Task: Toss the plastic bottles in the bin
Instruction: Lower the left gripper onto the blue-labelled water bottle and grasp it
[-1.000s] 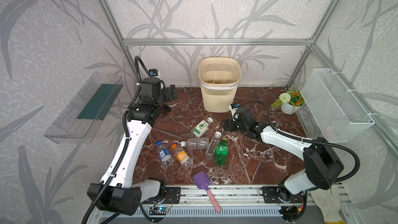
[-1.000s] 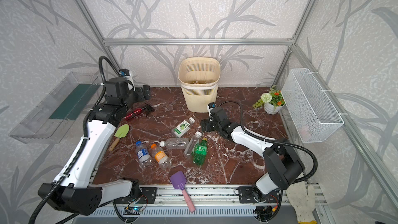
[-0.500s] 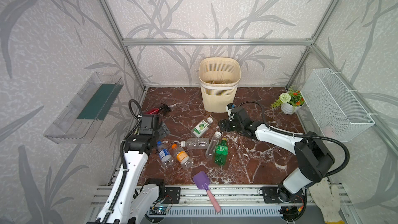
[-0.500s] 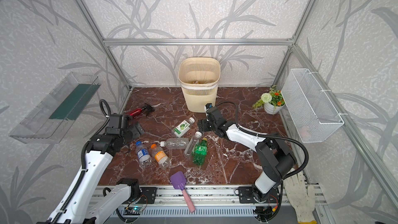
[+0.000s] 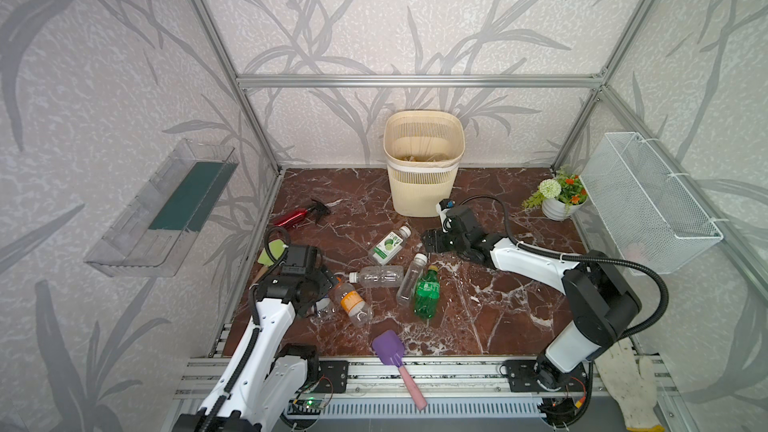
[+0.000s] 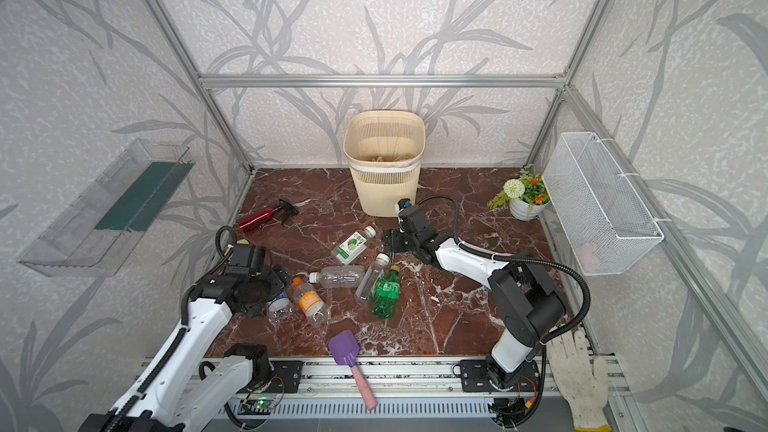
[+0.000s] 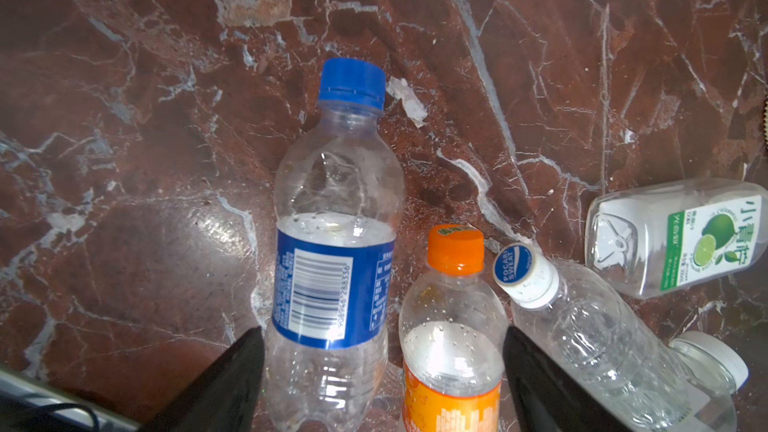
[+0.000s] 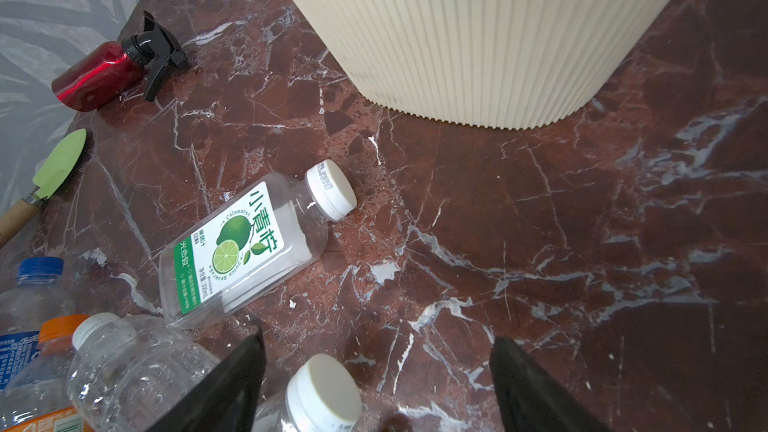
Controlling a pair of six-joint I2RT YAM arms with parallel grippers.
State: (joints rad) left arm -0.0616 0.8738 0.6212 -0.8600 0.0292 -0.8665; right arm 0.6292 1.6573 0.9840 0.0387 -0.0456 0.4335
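Several plastic bottles lie on the dark red marble floor. My left gripper (image 7: 384, 367) (image 5: 326, 282) is open and low over the front-left pair, its jaws either side of the blue-capped bottle (image 7: 332, 251) and the orange-capped bottle (image 7: 453, 326) (image 5: 353, 303). A clear white-capped bottle (image 5: 376, 277), a slim bottle (image 5: 409, 278) and a green bottle (image 5: 427, 292) lie mid-floor. My right gripper (image 8: 374, 367) (image 5: 430, 241) is open and empty above the slim bottle's white cap (image 8: 324, 392), beside the lime-label bottle (image 8: 241, 251) (image 5: 389, 245). The cream slatted bin (image 5: 422, 184) (image 6: 384, 189) stands at the back.
A red spray bottle (image 5: 300, 214) and a green scoop (image 5: 270, 248) lie at the left wall. A purple pink-handled scoop (image 5: 388, 349) is at the front edge, a flower pot (image 5: 559, 201) at back right. A wire basket (image 5: 648, 201) and clear tray (image 5: 166, 205) hang on the walls.
My left arm swung from the back left near the bin down to the front-left bottles, and its jaws have narrowed a little. The right gripper edged left toward the bottles.
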